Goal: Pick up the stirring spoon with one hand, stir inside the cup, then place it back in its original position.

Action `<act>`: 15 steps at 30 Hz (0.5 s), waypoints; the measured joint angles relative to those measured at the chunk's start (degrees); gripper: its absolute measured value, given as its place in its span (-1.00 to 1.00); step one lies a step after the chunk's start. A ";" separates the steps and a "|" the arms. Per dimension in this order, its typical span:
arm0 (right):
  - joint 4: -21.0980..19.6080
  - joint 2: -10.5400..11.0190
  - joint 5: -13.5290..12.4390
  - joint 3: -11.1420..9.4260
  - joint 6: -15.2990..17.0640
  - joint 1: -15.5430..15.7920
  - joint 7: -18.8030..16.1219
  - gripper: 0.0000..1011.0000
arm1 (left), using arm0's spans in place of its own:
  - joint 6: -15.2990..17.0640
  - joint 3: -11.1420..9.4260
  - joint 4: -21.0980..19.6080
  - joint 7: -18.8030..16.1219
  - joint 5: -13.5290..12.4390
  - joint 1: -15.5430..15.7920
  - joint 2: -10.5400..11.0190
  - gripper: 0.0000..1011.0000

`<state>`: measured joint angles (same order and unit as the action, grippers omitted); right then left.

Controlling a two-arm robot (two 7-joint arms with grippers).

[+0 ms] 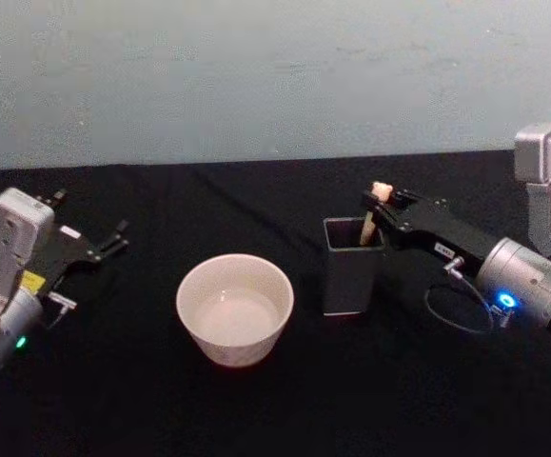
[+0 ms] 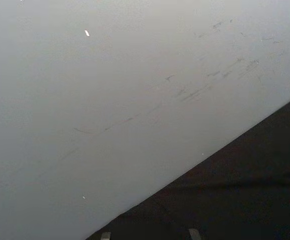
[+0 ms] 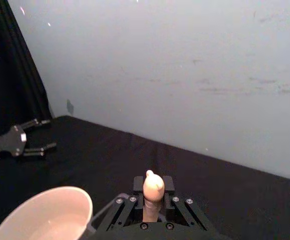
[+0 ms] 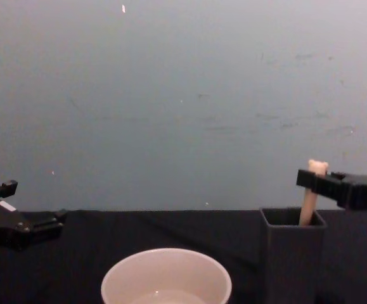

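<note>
On the black cloth-covered table (image 1: pixel 256 205), right of centre, a dark grey square holder (image 1: pixel 348 276) stands upright. The stirring spoon (image 1: pixel 369 225) stands in it, its bowl hidden below the holder's walls. The right gripper (image 1: pixel 378 202) reaches in from the right. Its flat black fingers (image 3: pixel 169 184) are pressed against either side of the cream-beige handle, pinching it just under the small rounded head.

Just left of the holder and a little nearer sits the cup (image 1: pixel 232 345), apart from it. The cup is wide, round, smooth and thin-rimmed, with nothing between the two. Far off at the left edge the left gripper (image 1: pixel 118 238) is parked, its two thin fingers spread and holding nothing. A matt, pale grey wall (image 1: pixel 256 76) with faint scuffs rises behind the table.

From the chest, the handle (image 4: pixel 308 206) leans slightly in the holder (image 4: pixel 291 259), with the gripper's dark bar crossing it near the top. From the right wrist, the handle top (image 3: pixel 153 187) sits between the jaws, with the cup rim (image 3: pixel 79 200) close beside it and the left gripper (image 3: pixel 43 135) farther off. A blue light ring (image 1: pixel 506 302) glows on the right arm and a green light (image 1: pixel 20 342) on the left.
</note>
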<state>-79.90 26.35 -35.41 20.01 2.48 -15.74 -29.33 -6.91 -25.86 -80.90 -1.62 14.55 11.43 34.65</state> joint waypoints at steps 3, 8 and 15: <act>-0.97 0.25 -0.69 -0.31 0.20 0.18 0.02 -0.57 | 0.00 0.00 0.00 0.00 0.00 0.00 0.00 0.98; -3.30 0.91 -2.32 -1.19 0.33 0.67 0.39 -0.57 | 0.00 0.00 0.00 0.00 0.00 0.00 0.00 0.98; -5.66 1.07 -4.35 -2.34 -0.06 0.87 1.23 -0.57 | 0.00 0.00 0.00 0.00 0.00 0.00 0.00 0.98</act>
<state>-85.56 27.42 -39.77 17.66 2.42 -14.88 -28.11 -6.91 -25.86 -80.90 -1.62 14.55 11.43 34.65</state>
